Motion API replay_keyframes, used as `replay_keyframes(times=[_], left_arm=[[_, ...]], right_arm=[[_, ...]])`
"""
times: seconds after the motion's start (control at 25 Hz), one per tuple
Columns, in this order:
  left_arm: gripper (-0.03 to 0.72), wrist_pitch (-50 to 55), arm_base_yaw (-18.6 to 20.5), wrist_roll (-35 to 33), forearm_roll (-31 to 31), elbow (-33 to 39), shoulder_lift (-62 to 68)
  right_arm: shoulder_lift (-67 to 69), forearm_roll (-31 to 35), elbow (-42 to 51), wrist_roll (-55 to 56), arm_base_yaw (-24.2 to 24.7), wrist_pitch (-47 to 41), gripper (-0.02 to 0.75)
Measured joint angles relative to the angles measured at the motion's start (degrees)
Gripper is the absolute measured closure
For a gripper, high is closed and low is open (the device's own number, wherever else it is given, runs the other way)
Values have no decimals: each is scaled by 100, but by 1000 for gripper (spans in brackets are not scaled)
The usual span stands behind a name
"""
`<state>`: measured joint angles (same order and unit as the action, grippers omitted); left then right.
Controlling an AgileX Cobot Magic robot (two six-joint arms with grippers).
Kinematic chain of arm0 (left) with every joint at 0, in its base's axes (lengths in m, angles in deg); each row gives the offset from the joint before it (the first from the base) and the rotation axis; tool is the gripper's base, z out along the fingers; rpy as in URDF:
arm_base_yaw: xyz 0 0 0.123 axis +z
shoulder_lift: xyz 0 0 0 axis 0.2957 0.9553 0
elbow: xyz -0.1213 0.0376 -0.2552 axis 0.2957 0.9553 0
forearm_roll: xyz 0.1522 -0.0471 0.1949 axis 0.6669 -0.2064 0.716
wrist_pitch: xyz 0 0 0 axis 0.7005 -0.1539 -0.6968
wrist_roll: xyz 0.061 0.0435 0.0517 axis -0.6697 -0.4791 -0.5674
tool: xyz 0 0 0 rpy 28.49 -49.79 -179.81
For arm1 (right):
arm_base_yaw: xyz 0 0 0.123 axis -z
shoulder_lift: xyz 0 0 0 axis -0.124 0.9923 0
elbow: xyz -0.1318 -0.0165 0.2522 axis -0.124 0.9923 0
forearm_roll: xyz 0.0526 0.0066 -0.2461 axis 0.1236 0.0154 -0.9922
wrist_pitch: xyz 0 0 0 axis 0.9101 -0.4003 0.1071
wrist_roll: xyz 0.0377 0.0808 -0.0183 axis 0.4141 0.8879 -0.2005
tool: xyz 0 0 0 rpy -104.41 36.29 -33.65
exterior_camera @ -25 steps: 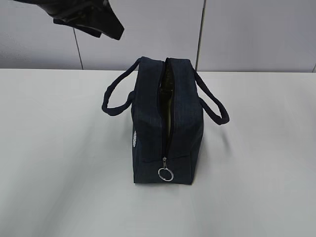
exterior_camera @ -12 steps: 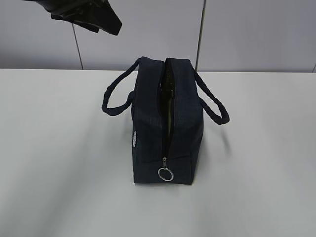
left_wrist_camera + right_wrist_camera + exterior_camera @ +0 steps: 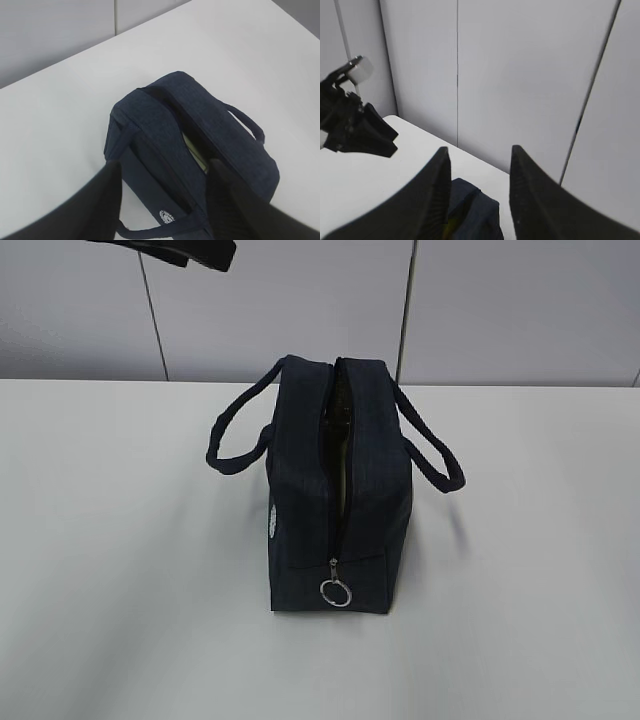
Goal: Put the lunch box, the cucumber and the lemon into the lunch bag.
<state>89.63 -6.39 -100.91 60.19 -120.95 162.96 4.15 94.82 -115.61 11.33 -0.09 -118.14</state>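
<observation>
The dark navy lunch bag (image 3: 335,490) stands upright on the white table, its top zipper open and its silver ring pull (image 3: 336,592) hanging at the near end. A pale green strip (image 3: 197,159), probably the lunch box, shows through the slot. A faint yellow patch (image 3: 449,225) shows in the opening in the right wrist view. The cucumber is hidden. My left gripper (image 3: 165,170) is open and empty, high above the bag, at the top left of the exterior view (image 3: 190,252). My right gripper (image 3: 480,150) is open and empty, high up and back from the bag, out of the exterior view.
The white table (image 3: 120,540) spreads all round the bag. A grey panelled wall (image 3: 500,310) stands behind its far edge. The bag's two loop handles (image 3: 232,440) hang out to either side. The left arm (image 3: 355,130) shows in the right wrist view.
My left gripper has risen and drawn back to the upper left, almost out of the exterior view. The bag has not moved.
</observation>
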Motion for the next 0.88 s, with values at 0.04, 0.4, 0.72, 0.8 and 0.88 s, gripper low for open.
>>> replay_keyframes(times=[0.04,0.4,0.72,0.8,0.88], left_arm=[[314,0,0,0,0,0,-33],[342,-685,0,-68,0,426,-584],[349,-1506,0,-299,0,1630,-1472],[351,-1592,0,-333,0,2016,-1689],[352,-1689,0,-348,0,2392,-1870]], right_arm=[[-259,0,439,-9,0,215,442],[-1908,157,3406,-60,0,1255,442],[-2009,912,4067,-60,0,1304,442],[-2009,1059,4067,-60,0,1291,442],[-1908,1115,4067,-71,0,1097,442]])
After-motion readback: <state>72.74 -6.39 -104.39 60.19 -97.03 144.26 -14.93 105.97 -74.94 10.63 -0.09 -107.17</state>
